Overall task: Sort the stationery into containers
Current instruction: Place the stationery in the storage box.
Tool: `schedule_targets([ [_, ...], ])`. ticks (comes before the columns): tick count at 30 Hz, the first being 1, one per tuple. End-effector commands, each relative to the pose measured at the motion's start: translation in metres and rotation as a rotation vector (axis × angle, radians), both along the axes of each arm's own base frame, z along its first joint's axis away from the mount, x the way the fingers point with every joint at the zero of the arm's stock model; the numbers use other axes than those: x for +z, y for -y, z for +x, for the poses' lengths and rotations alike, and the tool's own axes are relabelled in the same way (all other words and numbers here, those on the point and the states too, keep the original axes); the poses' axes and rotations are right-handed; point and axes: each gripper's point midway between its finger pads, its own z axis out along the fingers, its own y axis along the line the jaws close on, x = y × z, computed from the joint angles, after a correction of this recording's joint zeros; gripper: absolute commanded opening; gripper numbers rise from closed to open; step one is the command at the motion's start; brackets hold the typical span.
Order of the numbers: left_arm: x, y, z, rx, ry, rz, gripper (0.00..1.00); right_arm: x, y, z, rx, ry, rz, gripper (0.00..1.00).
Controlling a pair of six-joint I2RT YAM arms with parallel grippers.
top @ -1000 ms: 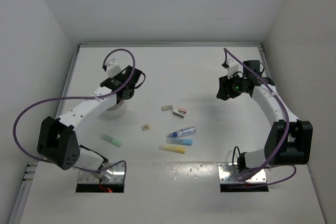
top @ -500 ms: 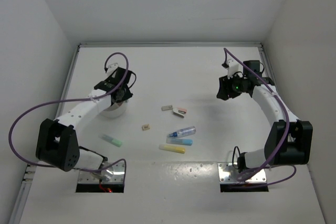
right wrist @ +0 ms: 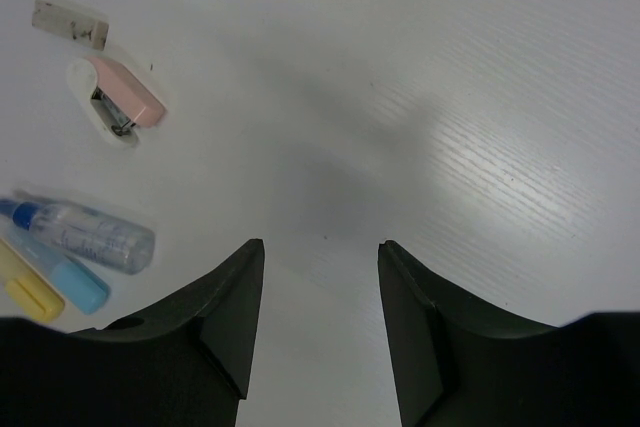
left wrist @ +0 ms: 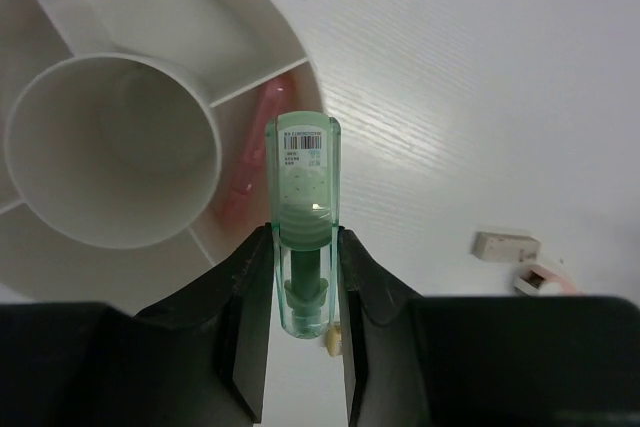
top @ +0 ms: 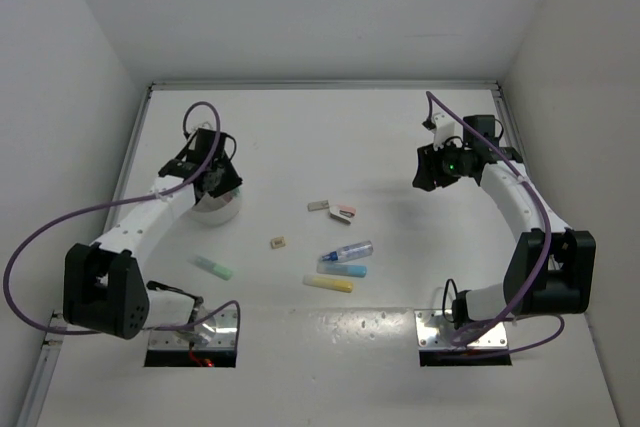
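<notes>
My left gripper (top: pixel 212 183) is shut on a green marker (left wrist: pixel 304 209) with a clear cap. It holds the marker upright over the right rim of the round white dish (left wrist: pixel 262 9), which has inner dividers. A pink item (left wrist: pixel 254 147) lies in one outer compartment. In the top view the dish (top: pixel 222 213) shows partly under the gripper. My right gripper (right wrist: pixel 315 257) is open and empty above bare table at the far right (top: pixel 432 175). On the table lie a grey eraser (top: pixel 319 206), a pink item (top: pixel 344 213), a tan eraser (top: pixel 278 242), a blue-capped tube (top: pixel 350 251), a light blue marker (top: pixel 343 270), a yellow marker (top: pixel 328 284) and a mint marker (top: pixel 213 267).
White walls enclose the table on the left, back and right. The right wrist view shows the grey eraser (right wrist: pixel 68 23), the pink item (right wrist: pixel 122 97), the tube (right wrist: pixel 85 232) and the light blue marker (right wrist: pixel 62 277) to the gripper's left.
My left gripper has turned with the green marker, staying by the right rim of the dish. The right arm has not moved.
</notes>
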Motion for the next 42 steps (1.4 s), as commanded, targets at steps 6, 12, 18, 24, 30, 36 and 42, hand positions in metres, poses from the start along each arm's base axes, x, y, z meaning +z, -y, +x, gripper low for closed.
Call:
schedule_targets([
  [6,0.009,0.015,-0.003,-0.049,0.008,-0.213,0.05,0.027,-0.002,0.012,0.013,0.087,0.011,0.5],
  [12,0.002,0.005,-0.006,-0.022,-0.014,-0.248,0.05,0.027,-0.002,0.012,0.013,0.087,0.011,0.5],
  [18,-0.005,-0.004,-0.007,0.006,-0.03,-0.275,0.11,0.027,-0.002,0.012,0.013,0.087,0.011,0.5],
  [24,-0.011,-0.021,-0.006,0.051,-0.034,-0.27,0.27,0.027,-0.002,0.012,0.013,0.087,0.011,0.5],
  [30,-0.011,-0.021,-0.006,0.041,-0.033,-0.279,0.47,0.027,-0.002,0.012,0.013,0.087,0.011,0.5],
  [36,0.01,-0.018,-0.002,0.013,0.025,-0.287,0.48,0.027,-0.002,0.012,0.013,0.087,0.011,0.5],
  [42,0.06,0.003,-0.005,-0.102,0.186,-0.202,0.0,0.024,-0.002,0.01,0.013,0.078,0.011,0.48],
])
